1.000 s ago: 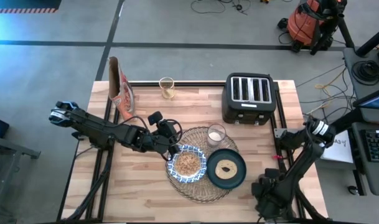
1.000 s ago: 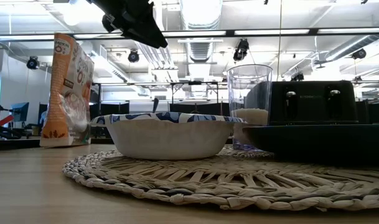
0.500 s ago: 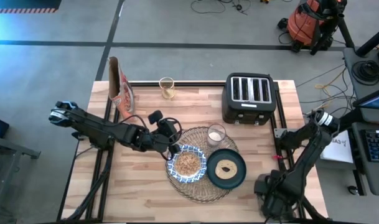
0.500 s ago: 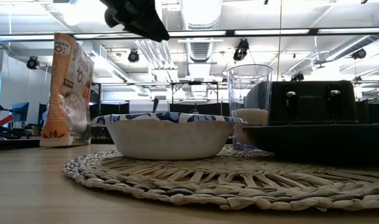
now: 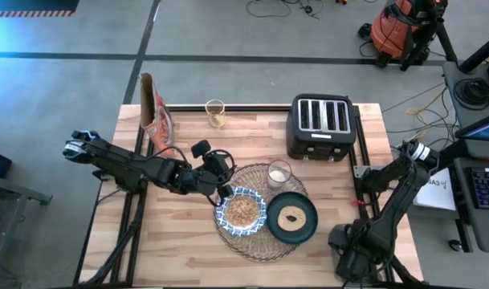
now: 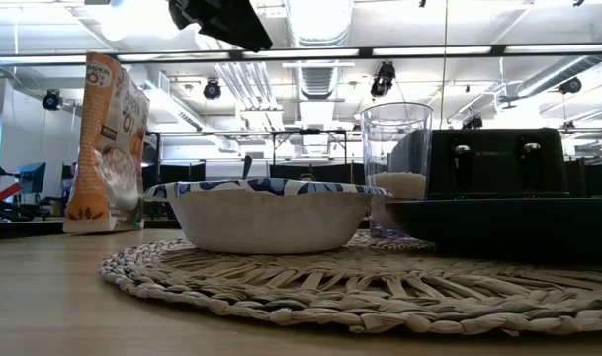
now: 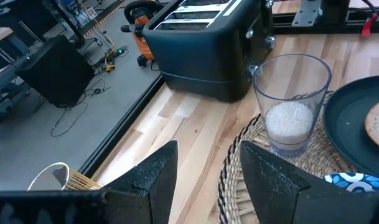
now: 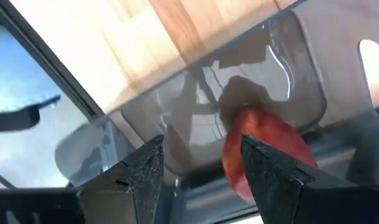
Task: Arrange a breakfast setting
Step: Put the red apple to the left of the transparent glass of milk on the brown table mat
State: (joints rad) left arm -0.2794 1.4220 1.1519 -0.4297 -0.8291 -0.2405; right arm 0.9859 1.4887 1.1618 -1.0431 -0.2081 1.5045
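Currently I'm reaching my left gripper point(image 5: 225, 191), spread and empty, beside one bowl point(image 5: 242, 211); one plate point(image 5: 293, 217), two glasses; right gripper point(image 8: 198, 163) spread too.

Coarse woven straw placemat point(image 6: 380, 287), clear glass point(image 7: 292, 102), pale wood table point(image 5: 188, 249); toaster point(image 7: 208, 50) perhaps matt plastic.

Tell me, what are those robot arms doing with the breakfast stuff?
Breakfast looks set. On the straw placemat sit a patterned bowl of cereal, a dark plate with bread and a small glass. The left gripper hovers beside the bowl, fingers open and empty. The right gripper waits over the table's front right part, holding nothing.
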